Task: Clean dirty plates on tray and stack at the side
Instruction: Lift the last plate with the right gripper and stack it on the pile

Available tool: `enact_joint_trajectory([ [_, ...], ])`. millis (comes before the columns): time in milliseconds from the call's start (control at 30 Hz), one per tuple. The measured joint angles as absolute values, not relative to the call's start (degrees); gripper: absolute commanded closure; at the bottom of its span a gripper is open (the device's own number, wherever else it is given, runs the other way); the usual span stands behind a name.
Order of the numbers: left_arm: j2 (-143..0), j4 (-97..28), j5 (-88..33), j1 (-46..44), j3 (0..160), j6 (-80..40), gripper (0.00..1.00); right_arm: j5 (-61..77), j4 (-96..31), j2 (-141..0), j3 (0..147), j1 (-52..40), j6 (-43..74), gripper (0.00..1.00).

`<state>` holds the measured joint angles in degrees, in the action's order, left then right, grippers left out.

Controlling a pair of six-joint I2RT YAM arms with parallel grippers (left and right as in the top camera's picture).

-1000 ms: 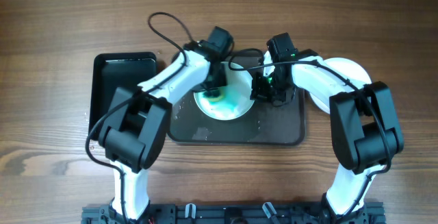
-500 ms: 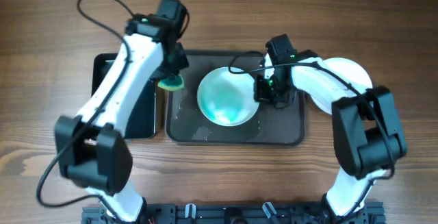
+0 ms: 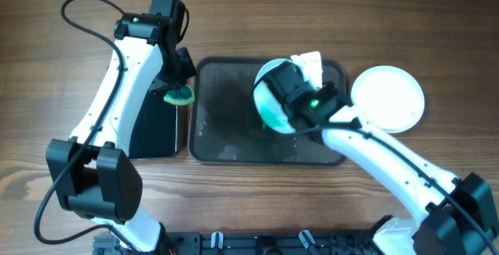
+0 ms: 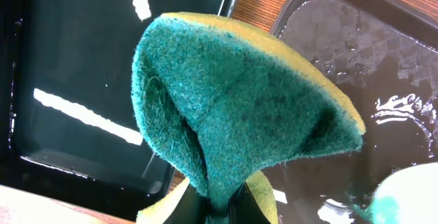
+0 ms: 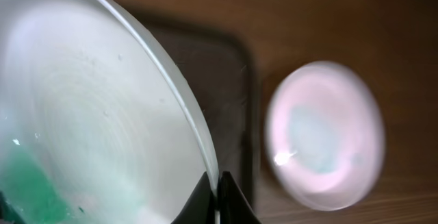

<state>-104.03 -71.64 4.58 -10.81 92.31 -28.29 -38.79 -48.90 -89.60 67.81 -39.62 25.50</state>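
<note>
My right gripper is shut on the rim of a white plate with green smears and holds it tilted above the dark wet tray. The wrist view shows the rim pinched between my fingers and the plate face. A clean white plate lies on the table right of the tray; it shows blurred in the right wrist view. My left gripper is shut on a green and yellow sponge, at the gap between the tray and the black bin.
A black rectangular bin stands left of the tray; its glossy inside shows in the left wrist view. A white part of my right arm shows at the tray's far edge. A black cable loops over the wooden table.
My left arm has carried the sponge off the plate to the left, toward the black bin. My right gripper has lifted and tilted the plate and swung it rightward over the tray.
</note>
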Motion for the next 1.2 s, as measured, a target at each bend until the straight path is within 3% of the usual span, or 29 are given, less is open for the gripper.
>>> enact_joint_trajectory([
  [367,-104.03,-71.64,4.43,-10.81,92.31,-28.12,0.96,-71.75,-46.02,-89.34,67.79,-50.35,17.34,0.96],
  [733,-104.05,-71.64,4.40,-10.81,92.31,-28.12,0.96,-78.91,-41.25,-89.34,67.79,-51.13,11.20,0.96],
  [867,-104.03,-71.64,4.40,-10.81,92.31,-28.12,0.96,-68.66,-42.28,-89.32,67.81,-50.94,12.08,0.96],
  [1033,-104.05,-71.94,4.40,-10.81,92.31,-28.12,0.96,-44.34,-45.98,-89.34,67.79,-45.84,19.75,0.96],
  [1200,-104.03,-72.03,4.40,-10.81,92.31,-28.12,0.96,-13.98,-45.34,-89.32,67.79,-27.66,21.41,0.96],
])
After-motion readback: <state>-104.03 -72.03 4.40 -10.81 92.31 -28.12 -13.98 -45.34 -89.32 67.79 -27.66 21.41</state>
